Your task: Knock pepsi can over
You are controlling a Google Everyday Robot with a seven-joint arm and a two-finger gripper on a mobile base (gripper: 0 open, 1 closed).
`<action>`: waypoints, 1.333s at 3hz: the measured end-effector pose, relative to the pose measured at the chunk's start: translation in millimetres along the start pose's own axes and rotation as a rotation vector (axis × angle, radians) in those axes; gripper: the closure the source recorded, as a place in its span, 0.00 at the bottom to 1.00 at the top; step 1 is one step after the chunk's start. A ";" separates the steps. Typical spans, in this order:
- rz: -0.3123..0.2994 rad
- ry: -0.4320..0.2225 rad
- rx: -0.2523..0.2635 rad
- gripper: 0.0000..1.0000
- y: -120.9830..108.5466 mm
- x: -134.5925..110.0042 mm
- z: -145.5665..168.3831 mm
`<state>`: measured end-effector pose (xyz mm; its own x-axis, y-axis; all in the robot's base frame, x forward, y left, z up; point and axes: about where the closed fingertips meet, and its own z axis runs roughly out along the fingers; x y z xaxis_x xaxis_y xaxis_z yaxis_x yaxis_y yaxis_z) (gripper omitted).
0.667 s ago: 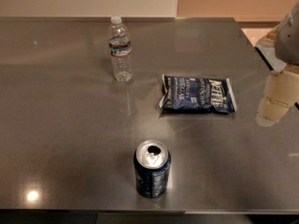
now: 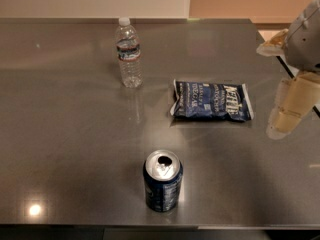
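Note:
The pepsi can (image 2: 163,181) is a small dark blue can with an opened silver top. It stands upright near the front edge of the grey table (image 2: 70,149). My gripper (image 2: 289,109) is beige and hangs at the right edge of the view, above the table's right side. It is to the right of and behind the can, well apart from it, and touches nothing.
A flat dark blue chip bag (image 2: 212,100) lies in the middle right, between the gripper and the can's far side. A clear plastic water bottle (image 2: 129,53) stands upright at the back left. The table's front edge runs just below the can.
The gripper has shifted slightly left. The can, bag and bottle have not moved.

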<state>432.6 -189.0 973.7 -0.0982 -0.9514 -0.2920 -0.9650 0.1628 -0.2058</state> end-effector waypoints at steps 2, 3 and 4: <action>-0.189 -0.309 -0.155 0.00 46.7 -60.6 13.0; -0.260 -0.454 -0.220 0.00 75.6 -86.5 22.5; -0.307 -0.559 -0.278 0.00 99.3 -105.0 38.3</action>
<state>356.4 -63.0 948.2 0.2572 -0.6542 -0.7112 -0.9629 -0.2359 -0.1313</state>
